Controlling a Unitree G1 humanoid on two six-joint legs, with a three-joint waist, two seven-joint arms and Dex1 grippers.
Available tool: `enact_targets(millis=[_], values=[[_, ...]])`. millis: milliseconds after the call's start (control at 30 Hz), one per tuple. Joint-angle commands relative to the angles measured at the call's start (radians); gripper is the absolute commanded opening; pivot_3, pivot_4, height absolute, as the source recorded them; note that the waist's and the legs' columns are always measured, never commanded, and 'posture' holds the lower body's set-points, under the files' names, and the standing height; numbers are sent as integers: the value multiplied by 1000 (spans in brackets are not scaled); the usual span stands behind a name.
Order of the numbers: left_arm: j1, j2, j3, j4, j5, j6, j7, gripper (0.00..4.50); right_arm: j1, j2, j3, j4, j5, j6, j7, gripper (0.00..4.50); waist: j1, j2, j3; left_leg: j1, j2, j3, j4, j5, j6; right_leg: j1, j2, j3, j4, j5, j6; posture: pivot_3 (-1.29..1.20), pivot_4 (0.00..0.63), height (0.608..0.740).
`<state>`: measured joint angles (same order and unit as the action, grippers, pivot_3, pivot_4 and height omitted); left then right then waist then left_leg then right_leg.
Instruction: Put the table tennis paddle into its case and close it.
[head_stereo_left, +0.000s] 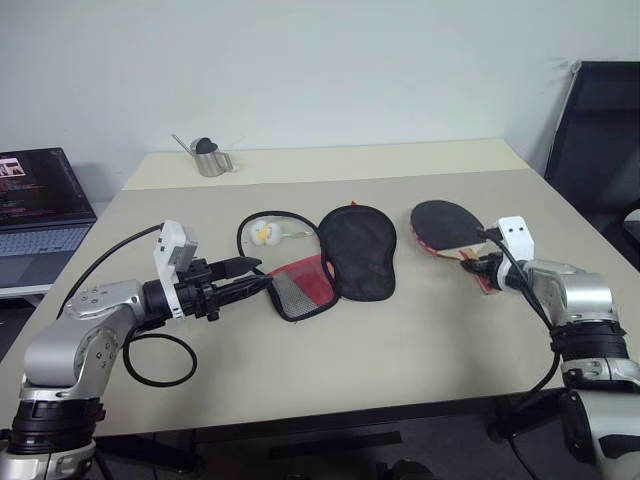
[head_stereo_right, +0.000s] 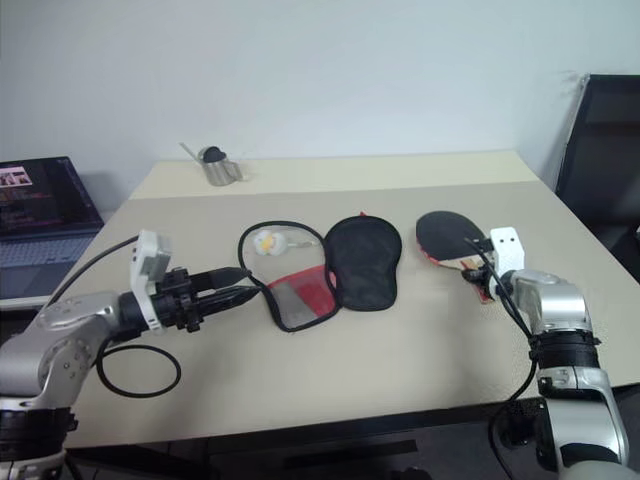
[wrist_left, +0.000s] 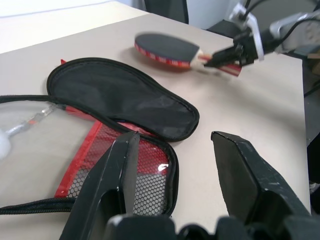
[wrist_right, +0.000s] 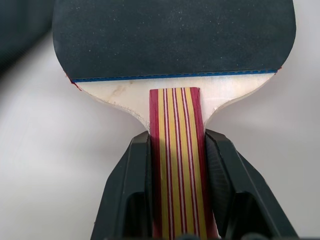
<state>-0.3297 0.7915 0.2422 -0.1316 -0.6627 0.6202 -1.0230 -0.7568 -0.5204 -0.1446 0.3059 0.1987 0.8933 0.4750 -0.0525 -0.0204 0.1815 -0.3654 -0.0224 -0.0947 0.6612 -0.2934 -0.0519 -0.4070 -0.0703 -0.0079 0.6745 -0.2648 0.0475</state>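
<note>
1. The right tool (wrist_right: 176, 165) pinches the striped handle of the table tennis paddle (head_stereo_left: 447, 224), one finger pressed to each side of it; the black rubber face reaches out ahead of the fingertips, over the beige counter (head_stereo_left: 400, 340).
2. The left tool (wrist_left: 172, 165) has its fingers spread with nothing between them, and it hovers above the counter.
3. The case (head_stereo_left: 340, 255) lies unzipped and opened flat just ahead of the left tool's tips: the red mesh half is nearest them, the black half lies beyond it.
4. White balls with a yellow mark lie within the rim of the case's red mesh half, on the side away from the right tool.
</note>
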Motion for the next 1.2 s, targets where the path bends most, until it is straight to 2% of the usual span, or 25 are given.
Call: enact_targets(millis=[33,200,300,400,500,933,1200], values=[[-3,12,29,-41,-11,-16,3,2501,-33,34,-44,-173,55,88,-48,1074,1,0,0,0,0,0,0,0,0,0,0,0,0,0,0,0,150,740],[-3,17,28,-33,-5,-26,-4,2501,-27,168,-20,-387,116,285,-130,1074,1,0,0,0,0,-1,0,0,0,0,0,0,0,0,0,0,150,740],[-9,15,24,-29,-3,-31,-4,2501,-30,258,-9,-445,124,345,-187,1074,1,0,0,0,0,-3,0,0,0,-1,0,0,0,0,0,0,150,740],[-15,13,18,-23,-1,-37,-4,2501,-36,365,24,-413,93,313,-258,1074,1,1,0,0,0,-3,0,0,0,-1,0,0,0,0,0,0,150,740],[-17,8,15,-26,-1,-38,0,2501,-34,414,41,-353,66,257,-303,1074,1,1,1,0,0,-4,0,0,0,-2,0,0,1,0,0,0,150,740],[-16,5,14,-38,-6,-33,7,2501,-92,516,90,-116,4,52,-380,1074,-4,1,1,-1,0,-3,-1,0,0,-3,0,1,1,0,0,0,150,740],[-18,-2,11,-39,-6,-33,12,2501,-148,535,106,5,-26,-32,-387,1074,-5,2,1,-1,0,-3,-1,0,0,-3,1,1,1,0,-1,0,150,740]])
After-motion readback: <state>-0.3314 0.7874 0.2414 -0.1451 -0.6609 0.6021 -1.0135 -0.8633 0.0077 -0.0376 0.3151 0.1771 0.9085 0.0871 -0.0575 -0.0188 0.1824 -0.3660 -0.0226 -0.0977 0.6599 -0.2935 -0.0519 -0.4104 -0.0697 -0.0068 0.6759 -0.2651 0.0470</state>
